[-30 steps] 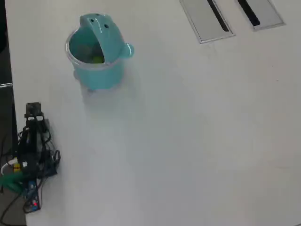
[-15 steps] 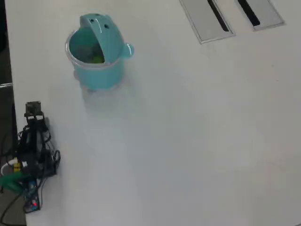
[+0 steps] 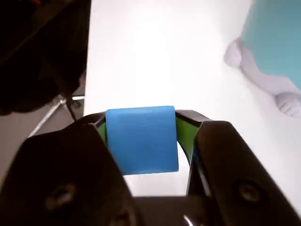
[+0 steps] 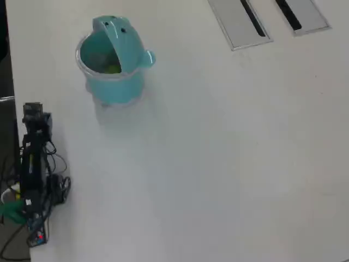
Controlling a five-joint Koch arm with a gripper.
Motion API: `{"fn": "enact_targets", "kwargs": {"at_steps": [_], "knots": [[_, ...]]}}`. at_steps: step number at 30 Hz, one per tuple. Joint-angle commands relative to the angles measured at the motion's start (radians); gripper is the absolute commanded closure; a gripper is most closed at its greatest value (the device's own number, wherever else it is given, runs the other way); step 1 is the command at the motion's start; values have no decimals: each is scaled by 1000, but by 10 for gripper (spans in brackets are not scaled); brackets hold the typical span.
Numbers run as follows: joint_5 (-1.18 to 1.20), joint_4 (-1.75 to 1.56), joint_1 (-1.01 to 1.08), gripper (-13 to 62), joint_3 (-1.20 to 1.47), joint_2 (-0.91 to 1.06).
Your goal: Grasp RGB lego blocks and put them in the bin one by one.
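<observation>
In your wrist view the gripper (image 3: pixel 141 141) has its fingers (image 3: pixel 184 134) closed on the light blue lego block (image 3: pixel 141 139), which sits squarely between the green pads with its broad face toward the camera and no clear long axis. From overhead, your arm (image 4: pixel 34 164) lies along the bench (image 4: pixel 218 153) edge at 9 o'clock. The teal bin (image 4: pixel 112 60) stands at 11 o'clock, lid flipped open, something yellow-green (image 4: pixel 113 68) inside.
</observation>
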Motion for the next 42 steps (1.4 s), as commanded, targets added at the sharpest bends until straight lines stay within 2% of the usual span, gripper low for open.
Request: {"fn": "enact_targets", "kwargs": {"at_steps": [1, 5, 12, 13, 17, 22, 27, 34, 37, 40, 42], "knots": [[3, -74, 21, 423, -129, 20], [-11, -117, 110, 424, -321, -5], [-28, -140, 219, 424, -643, -184], [-29, -167, 262, 424, -779, -295], [-40, -252, 327, 424, -1014, -541], [-41, -253, 370, 423, -1289, -788], [-41, -265, 434, 423, -1420, -936], [-40, -325, 514, 417, -1471, -1009], [-43, -324, 545, 342, -1482, -1015], [-57, -310, 568, 223, -1470, -1014], [-89, -310, 574, 192, -1465, -1017]]}}
